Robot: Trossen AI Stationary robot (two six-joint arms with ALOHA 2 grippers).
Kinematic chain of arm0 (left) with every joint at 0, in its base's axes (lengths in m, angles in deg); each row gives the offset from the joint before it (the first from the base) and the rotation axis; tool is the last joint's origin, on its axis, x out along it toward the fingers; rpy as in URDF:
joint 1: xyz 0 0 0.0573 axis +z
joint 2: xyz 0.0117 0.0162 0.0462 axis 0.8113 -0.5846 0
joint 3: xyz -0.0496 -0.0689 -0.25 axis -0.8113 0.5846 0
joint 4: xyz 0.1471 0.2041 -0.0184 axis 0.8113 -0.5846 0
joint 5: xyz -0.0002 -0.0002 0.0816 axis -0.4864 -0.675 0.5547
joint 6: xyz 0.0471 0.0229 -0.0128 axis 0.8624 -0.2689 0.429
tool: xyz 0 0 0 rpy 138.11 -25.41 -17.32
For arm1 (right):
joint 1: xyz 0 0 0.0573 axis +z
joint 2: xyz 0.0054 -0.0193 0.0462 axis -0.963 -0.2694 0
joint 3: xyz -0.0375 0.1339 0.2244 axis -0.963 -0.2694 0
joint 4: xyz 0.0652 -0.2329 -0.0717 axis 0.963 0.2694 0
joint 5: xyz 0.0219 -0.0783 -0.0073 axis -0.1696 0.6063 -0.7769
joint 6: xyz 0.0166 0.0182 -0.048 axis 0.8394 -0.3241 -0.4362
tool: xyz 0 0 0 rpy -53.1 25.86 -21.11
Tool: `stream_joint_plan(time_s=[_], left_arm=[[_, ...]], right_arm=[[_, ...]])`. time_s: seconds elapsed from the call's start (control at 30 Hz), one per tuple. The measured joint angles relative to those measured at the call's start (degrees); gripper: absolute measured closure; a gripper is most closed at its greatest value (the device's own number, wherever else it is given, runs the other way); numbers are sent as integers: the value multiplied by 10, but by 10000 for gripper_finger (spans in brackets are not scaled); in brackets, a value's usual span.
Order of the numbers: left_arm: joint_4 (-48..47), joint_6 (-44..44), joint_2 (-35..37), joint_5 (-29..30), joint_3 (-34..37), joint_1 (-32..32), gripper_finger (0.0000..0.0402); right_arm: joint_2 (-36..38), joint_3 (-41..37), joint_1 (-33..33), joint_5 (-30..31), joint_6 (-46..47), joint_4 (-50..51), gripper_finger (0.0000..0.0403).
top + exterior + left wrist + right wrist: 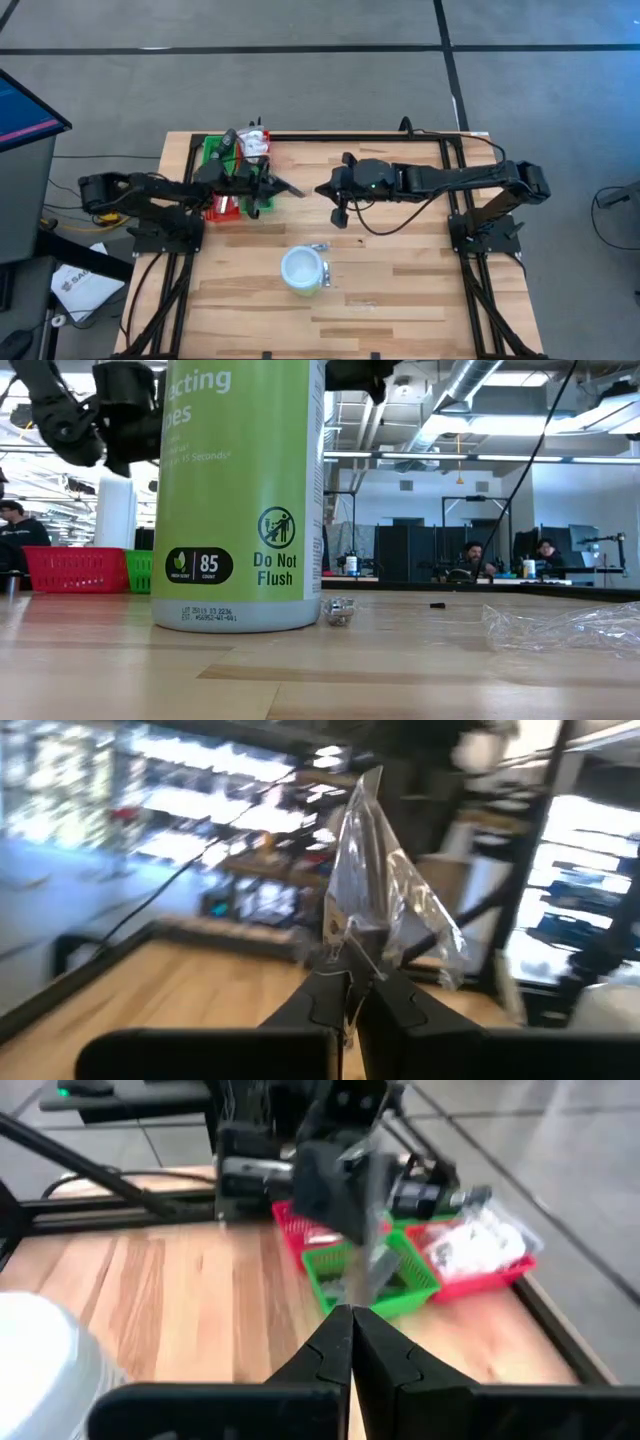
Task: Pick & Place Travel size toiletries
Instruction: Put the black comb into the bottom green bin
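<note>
1. The left gripper (352, 982) pinches a clear sachet (385, 900) above the red and green tray (400, 1275).
2. The right gripper (350, 1320), pressed together and empty, hangs beside the tray.
3. The white tub (303, 270) stands well apart from the tray.

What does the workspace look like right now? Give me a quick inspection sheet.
Surface: wooden table, bare over most of its right half.
Job's things: clear sachet pinched in the left end effector; white packets in the red and green tray.
Clutter: white tub with green side; crumpled clear wrapper; small shiny lump beside the tub.
End effectors: left shut on the sachet near the tray; right end effector shut, empty, mid-table.
Cables: black cable hanging under the right arm.
Surroundings: people at desks beyond the table.
</note>
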Motion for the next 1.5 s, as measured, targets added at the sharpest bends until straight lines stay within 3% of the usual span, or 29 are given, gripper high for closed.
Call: stream_joint_plan(time_s=[0.1,0.37,0.6,0.8,1.0,1.5], left_arm=[[-79,-13,50,37,20,24,400],[-427,-10,206,131,25,72,400],[-575,0,305,151,25,97,399],[-679,0,348,164,25,117,399],[-739,0,351,176,25,128,398],[-747,0,351,179,25,127,377]], right_arm=[[-1,0,0,0,16,28,403],[-13,-6,1,0,38,66,403],[-14,-6,3,0,54,105,403],[-16,-7,9,0,81,138,403],[-24,-38,13,2,89,112,403],[-25,-136,13,2,133,35,403]])
